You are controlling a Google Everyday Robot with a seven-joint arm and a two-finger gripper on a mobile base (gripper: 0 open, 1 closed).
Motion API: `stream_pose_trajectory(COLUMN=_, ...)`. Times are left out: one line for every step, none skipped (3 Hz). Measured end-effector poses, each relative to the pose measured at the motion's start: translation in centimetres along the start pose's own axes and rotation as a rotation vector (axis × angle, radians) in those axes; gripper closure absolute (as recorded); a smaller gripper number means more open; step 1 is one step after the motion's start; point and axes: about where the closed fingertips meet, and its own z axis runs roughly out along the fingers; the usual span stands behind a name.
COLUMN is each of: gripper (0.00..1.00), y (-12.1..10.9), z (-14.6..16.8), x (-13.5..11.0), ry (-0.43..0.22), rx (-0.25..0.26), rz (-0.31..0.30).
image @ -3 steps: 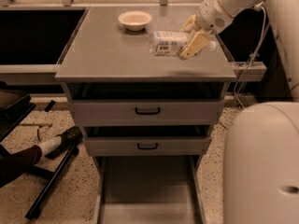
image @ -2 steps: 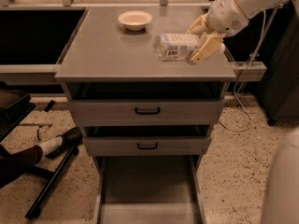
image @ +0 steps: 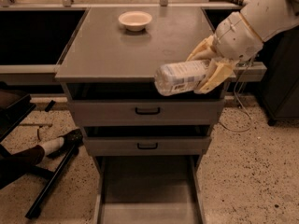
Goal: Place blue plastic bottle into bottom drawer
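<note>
Gripper (image: pixel 207 65): clenched on the blue plastic bottle (image: pixel 180 77), its cream fingers (image: pixel 216 76) pinching the bottle's right end; the rest of the bottle juts out to the left, lying level and unsupported. Bottle held in the air at the front edge of the cabinet top (image: pixel 126 50), high above the bottom drawer (image: pixel 148 190), which stands pulled out with its grey floor bare.

Risks noted:
- Grip sits at one end only; the long free end could sag or twist out on the way down.
- The two upper drawers (image: pixel 147 111) are shut, but the descent runs close past their fronts and handles; a clip there could knock the bottle loose.
- The drawer walls are low; a release from height could let the bottle roll or bounce out onto the speckled floor (image: pixel 247 171).
- A seated person's foot (image: pixel 65 141) lies near the drawer's left side.
</note>
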Motion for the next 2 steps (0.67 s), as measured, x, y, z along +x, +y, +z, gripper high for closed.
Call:
stream_pose_trajectory(gripper=1.00, y=2.02, z=2.79, x=0.70, ry=-0.005, rx=-0.073, rz=0.025)
stream_pose_trajectory(gripper=1.00, y=2.01, z=2.79, x=0.71, ry=-0.005, rx=-0.073, rz=0.025)
